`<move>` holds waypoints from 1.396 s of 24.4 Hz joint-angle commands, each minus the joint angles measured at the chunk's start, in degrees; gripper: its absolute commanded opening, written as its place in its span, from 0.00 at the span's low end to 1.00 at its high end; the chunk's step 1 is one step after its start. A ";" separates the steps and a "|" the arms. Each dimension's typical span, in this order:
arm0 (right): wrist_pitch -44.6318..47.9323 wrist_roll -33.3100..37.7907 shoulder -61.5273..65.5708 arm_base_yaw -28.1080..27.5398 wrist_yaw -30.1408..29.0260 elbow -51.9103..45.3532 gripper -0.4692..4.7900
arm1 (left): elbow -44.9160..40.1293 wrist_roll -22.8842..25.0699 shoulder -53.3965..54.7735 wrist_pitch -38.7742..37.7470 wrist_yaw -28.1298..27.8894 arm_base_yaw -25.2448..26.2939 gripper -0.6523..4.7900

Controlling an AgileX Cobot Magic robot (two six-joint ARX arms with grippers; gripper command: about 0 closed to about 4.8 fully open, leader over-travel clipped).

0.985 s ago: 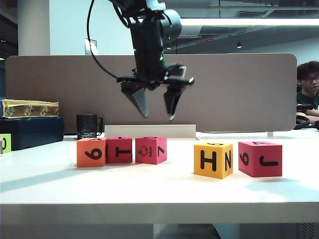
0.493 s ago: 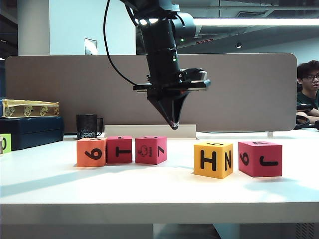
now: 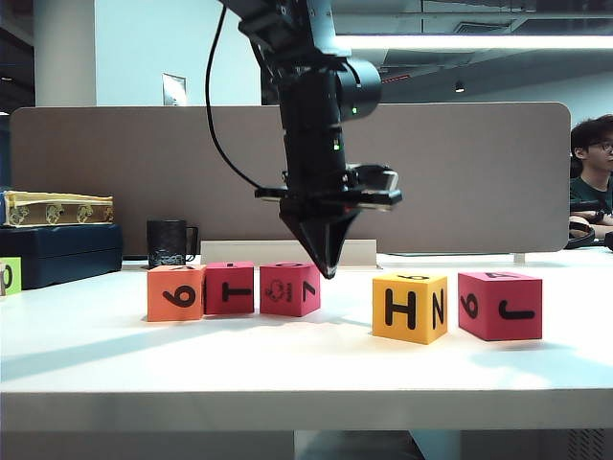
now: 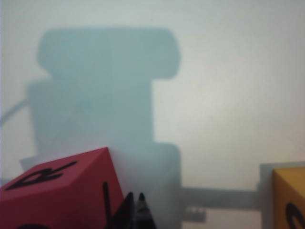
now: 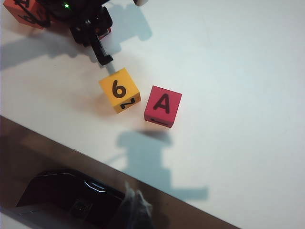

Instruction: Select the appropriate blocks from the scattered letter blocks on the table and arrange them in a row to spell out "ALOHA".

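- Left tool (image 3: 328,269) hanging just right of centre in the exterior view, tips pinched together into one point, holding nothing, hovering right beside the upper right corner of the third block.
- Row of three blocks at left-centre on the white counter (image 3: 287,369): orange block (image 3: 175,293) showing a 6, pink-red block (image 3: 230,287) with a sideways T, another pink-red block (image 3: 289,288) with a small drawing on its front.
- Off to the right, apart from that row: yellow block (image 3: 410,307) with an H facing front, and a pink-red block (image 3: 500,305) just beside it at right, not quite touching.
- Left wrist view pretty blurry: closed dark fingertips (image 4: 136,214) at bottom centre, pink-red cube corner at lower left, yellow edge at far right.
- Right tool (image 5: 136,210) at the bottom of its own view, high above the counter, shut with nothing in it. Same view puts a 6 on top of the yellow one and an A on top of its pink-red neighbour.
- Background stuff: black mug (image 3: 168,242), dark blue box (image 3: 59,254) at far left, light-green cube (image 3: 9,276) at the left edge.
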 commanded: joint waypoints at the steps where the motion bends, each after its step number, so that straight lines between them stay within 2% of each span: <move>1: 0.66 -0.17 -0.11 0.00 -0.17 0.13 0.08 | 0.20 0.28 -0.44 0.79 -2.95 0.26 0.11; 14: 0.61 -0.17 -0.11 0.00 -0.20 0.13 0.08 | 0.20 0.28 -0.44 2.89 -8.35 1.44 0.11; 23: 0.17 -0.15 -0.11 0.00 -0.17 0.13 0.08 | 0.26 0.28 -0.50 2.95 -9.53 1.49 0.11; 26: 0.28 -0.15 -0.09 0.00 -0.15 0.13 0.08 | 0.37 0.55 -2.01 1.44 -4.85 1.49 0.19; 32: 0.24 -0.17 -0.11 -0.04 0.11 0.13 0.08 | 0.37 0.74 -9.16 -0.94 12.76 1.49 0.18; 34: 0.20 -0.17 -0.11 -0.07 0.11 0.13 0.08 | 0.37 0.72 -11.34 -0.98 15.30 1.49 0.18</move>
